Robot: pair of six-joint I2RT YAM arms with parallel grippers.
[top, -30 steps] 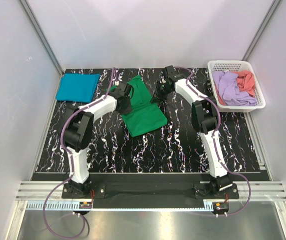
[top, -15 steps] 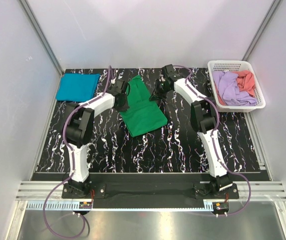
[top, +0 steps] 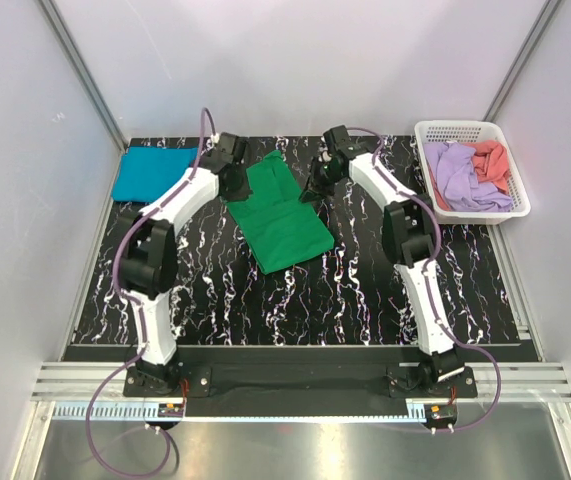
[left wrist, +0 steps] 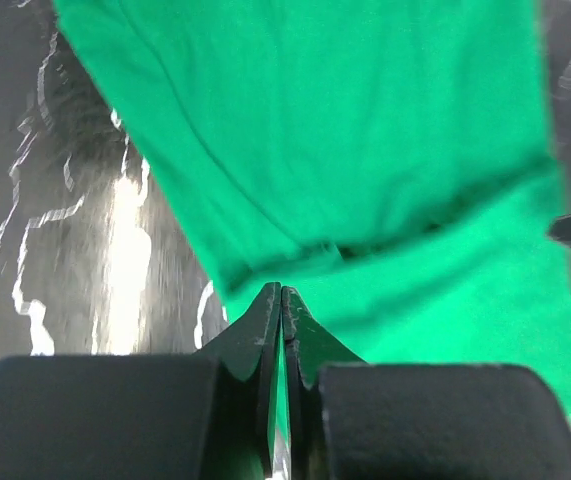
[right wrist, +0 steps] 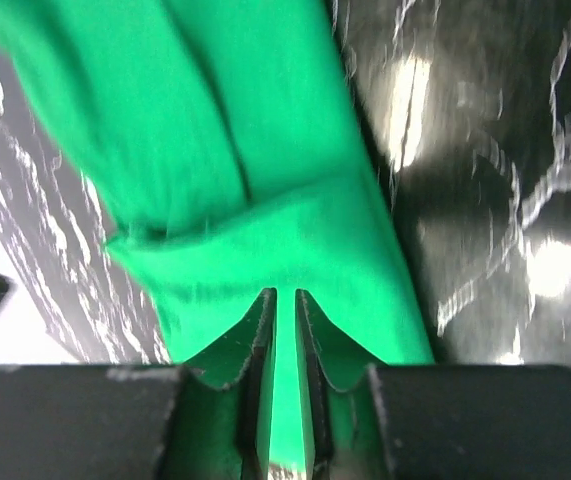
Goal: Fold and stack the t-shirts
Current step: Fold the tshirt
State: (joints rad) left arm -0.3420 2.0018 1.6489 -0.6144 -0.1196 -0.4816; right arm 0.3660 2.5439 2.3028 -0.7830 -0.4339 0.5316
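Note:
The bright green t-shirt (top: 283, 222) lies partly folded on the black marbled table (top: 365, 290), running from the back centre toward the middle. My left gripper (top: 235, 180) is shut and empty above the shirt's left edge; in the left wrist view the green cloth (left wrist: 365, 150) lies beneath its closed tips. My right gripper (top: 311, 190) is slightly open and empty over the shirt's right edge; in the right wrist view the green cloth (right wrist: 265, 130) lies beneath its fingertips. The teal-blue shirt (top: 153, 172) lies folded at the back left. Lilac (top: 460, 178) and coral (top: 491, 158) shirts lie crumpled in the basket.
The white lattice basket (top: 518, 208) stands at the back right corner of the table. Grey walls close the table in on three sides. Both arms reach toward the back of the table over its left and right halves.
My left gripper has moved back and to the left, while the green shirt lies as before. My right gripper has hardly moved.

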